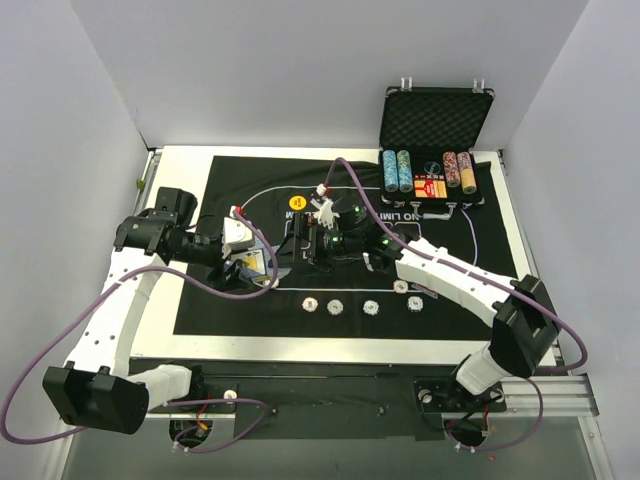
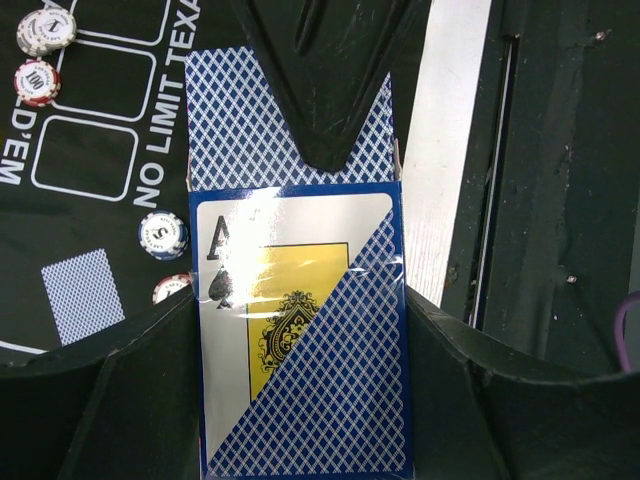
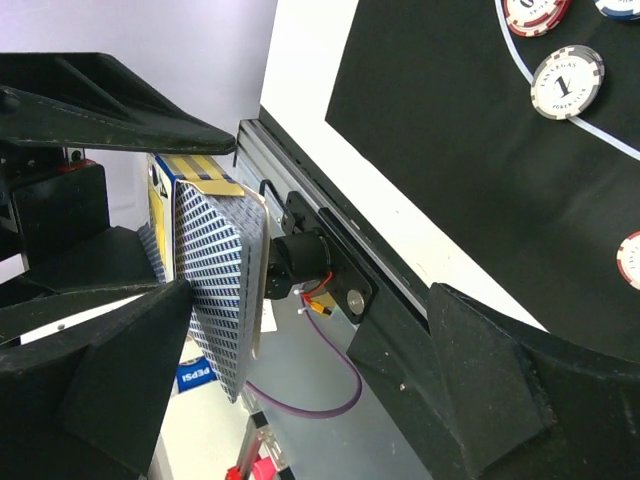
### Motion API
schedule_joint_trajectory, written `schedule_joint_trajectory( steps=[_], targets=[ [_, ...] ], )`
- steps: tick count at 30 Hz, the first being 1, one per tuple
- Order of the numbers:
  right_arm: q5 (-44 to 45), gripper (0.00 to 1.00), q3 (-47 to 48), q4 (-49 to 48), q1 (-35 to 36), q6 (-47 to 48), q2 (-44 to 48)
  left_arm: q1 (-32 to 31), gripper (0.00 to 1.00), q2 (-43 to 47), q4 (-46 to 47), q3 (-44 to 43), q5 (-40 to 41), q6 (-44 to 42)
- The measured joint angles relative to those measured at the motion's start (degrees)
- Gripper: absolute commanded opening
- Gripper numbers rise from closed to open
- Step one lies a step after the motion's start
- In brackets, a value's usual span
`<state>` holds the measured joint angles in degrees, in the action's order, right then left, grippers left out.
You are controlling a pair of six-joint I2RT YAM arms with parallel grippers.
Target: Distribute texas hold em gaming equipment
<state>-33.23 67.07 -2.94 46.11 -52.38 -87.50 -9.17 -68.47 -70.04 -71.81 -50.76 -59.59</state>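
Playing cards [image 2: 285, 120] with blue lattice-printed backs appear to stand out of the open end of a blue cardboard card box [image 2: 300, 340] printed with an ace of spades. The box is clamped at its sides between the fingers of the left claw [image 2: 300, 300] and is held over the left part of the mat. It is judged to be held this way so that its open end is offered to the right claw [image 3: 312, 300], whose jaws are spread wide with the protruding cards between them. One dark finger is seen close to the protruding cards, though contact cannot be told.

One single card [image 2: 83, 295] with the same blue back is laid face down on the black printed felt mat [image 1: 210, 315]. Small round striped-edge poker chips [image 1: 372, 307] are set in a row along the mat's near edge, well apart from each other, as if one per seat. A yellow round button disc [image 1: 296, 201] lies toward the mat's far edge.

At the far right corner of the white bench [image 1: 190, 160], the black foam-lined case [image 1: 435, 120] stands open, with more poker chips racked in it. The bench is enclosed by plain pale walls.
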Motion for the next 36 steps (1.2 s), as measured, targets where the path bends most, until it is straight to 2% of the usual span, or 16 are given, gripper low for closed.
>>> schedule_joint_trajectory(
  steps=[15, 30, 36],
  targets=[
    [-0.17, 0.63, -1.55, -5.07, -1.92, -3.65, -0.46, 0.0, 0.12, 0.42, 0.09, 0.0, 0.37, 0.28],
    [-1.25, 0.37, -6.16, -8.48, -4.98, -6.12, 3.3, 0.0, 0.12, 0.42, 0.31, 0.0, 0.35, 1.86],
    [-1.36, 0.18, -7.76, -9.42, -6.75, -6.93, 5.44, 0.0, 0.12, 0.42, 0.59, 0.0, 0.31, 2.01]
  ],
)
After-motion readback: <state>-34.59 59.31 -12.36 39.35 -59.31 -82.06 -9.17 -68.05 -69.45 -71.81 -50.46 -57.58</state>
